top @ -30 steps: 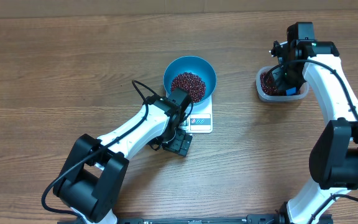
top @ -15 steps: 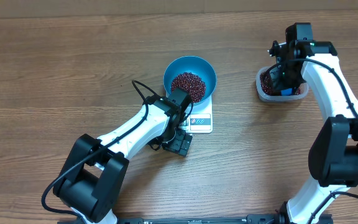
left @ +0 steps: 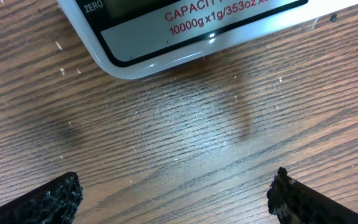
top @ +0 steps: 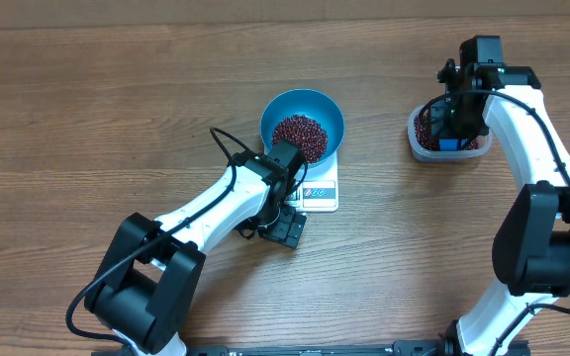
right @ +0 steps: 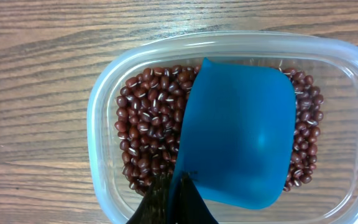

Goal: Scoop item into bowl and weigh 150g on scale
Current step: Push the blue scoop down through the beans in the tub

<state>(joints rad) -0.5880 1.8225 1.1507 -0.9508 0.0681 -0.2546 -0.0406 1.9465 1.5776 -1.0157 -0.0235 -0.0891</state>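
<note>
Showing the right gripper [right: 174,194] clamped shut on the blue scoop [right: 238,134], its handle hidden by the fingers, over beans [right: 145,134] in the clear tub [right: 98,124]. The left gripper [left: 173,198] gapes wide and empty just beside the scale [top: 321,194], whose display is unreadable. The bowl [top: 331,111] on the scale holds more beans.

Overhead looks straight down on my whole desk [top: 87,99]. My left wrist camera sits close over the scale [left: 166,31], my right close over the tub [right: 95,124].
</note>
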